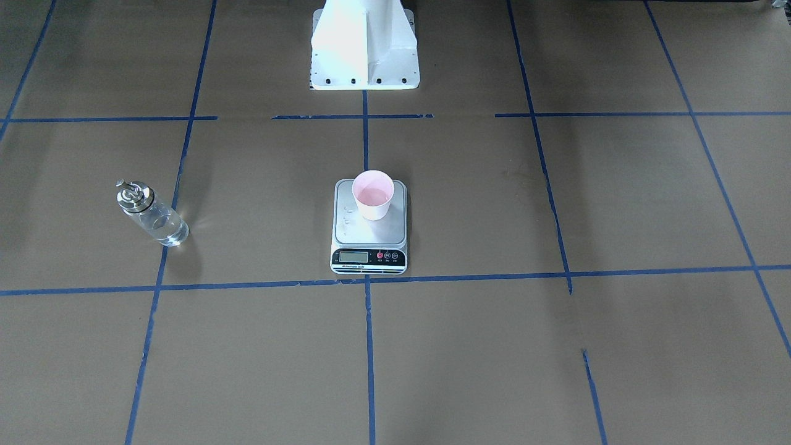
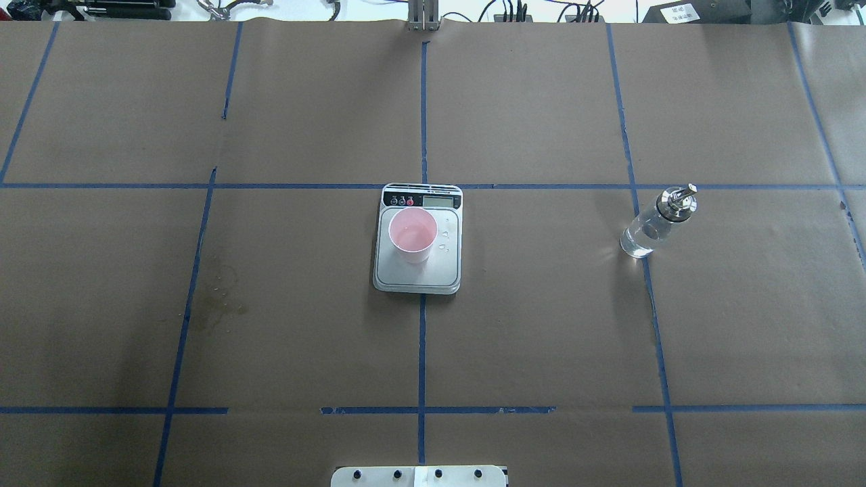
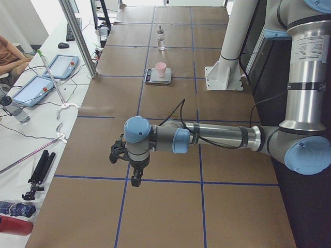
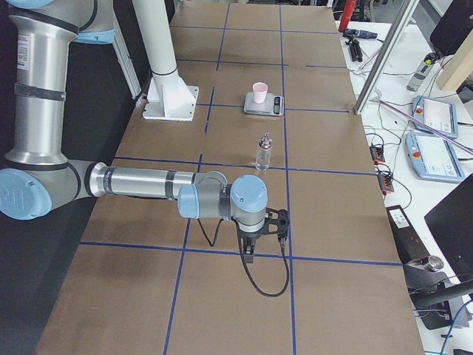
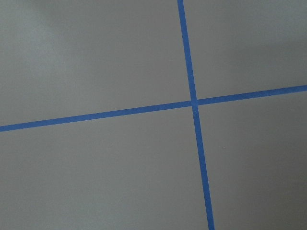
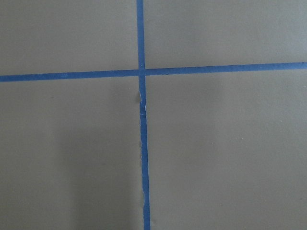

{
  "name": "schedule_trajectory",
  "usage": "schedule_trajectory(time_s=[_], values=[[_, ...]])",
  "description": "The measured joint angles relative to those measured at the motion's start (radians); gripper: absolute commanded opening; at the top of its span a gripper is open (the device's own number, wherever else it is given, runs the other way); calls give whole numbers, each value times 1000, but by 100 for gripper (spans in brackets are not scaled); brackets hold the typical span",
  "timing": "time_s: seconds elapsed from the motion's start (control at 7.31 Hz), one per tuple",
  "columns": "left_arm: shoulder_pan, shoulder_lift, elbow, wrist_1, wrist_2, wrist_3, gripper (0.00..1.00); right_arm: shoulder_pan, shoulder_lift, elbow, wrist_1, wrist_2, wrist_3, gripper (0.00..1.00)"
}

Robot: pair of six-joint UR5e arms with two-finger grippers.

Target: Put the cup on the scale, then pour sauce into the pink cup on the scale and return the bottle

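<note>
The pink cup point(image 1: 372, 194) stands upright on the scale point(image 1: 371, 238) at the table's middle, with a little clear liquid in its bottom; it also shows in the overhead view point(image 2: 412, 234). A few droplets lie on the scale's platform point(image 2: 433, 270). The glass bottle point(image 1: 151, 213) stands upright on the paper on my right side point(image 2: 653, 223), partly full of clear sauce. My left gripper point(image 3: 140, 171) and right gripper point(image 4: 279, 222) hover over bare paper far from these things. I cannot tell whether either is open or shut. Both wrist views show only paper and tape.
Blue tape lines grid the brown paper. My white base point(image 2: 419, 477) sits at the table's near edge. A damp stain point(image 2: 220, 297) marks the paper on my left. Tablets point(image 3: 62, 66) and cables lie beyond the table's operator side, where a metal post point(image 3: 77, 36) stands.
</note>
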Motion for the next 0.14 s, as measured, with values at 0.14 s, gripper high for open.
schedule_trajectory(time_s=[0.14], values=[[0, 0, 0, 0, 0, 0, 100, 0, 1, 0, 0, 0, 0, 100]])
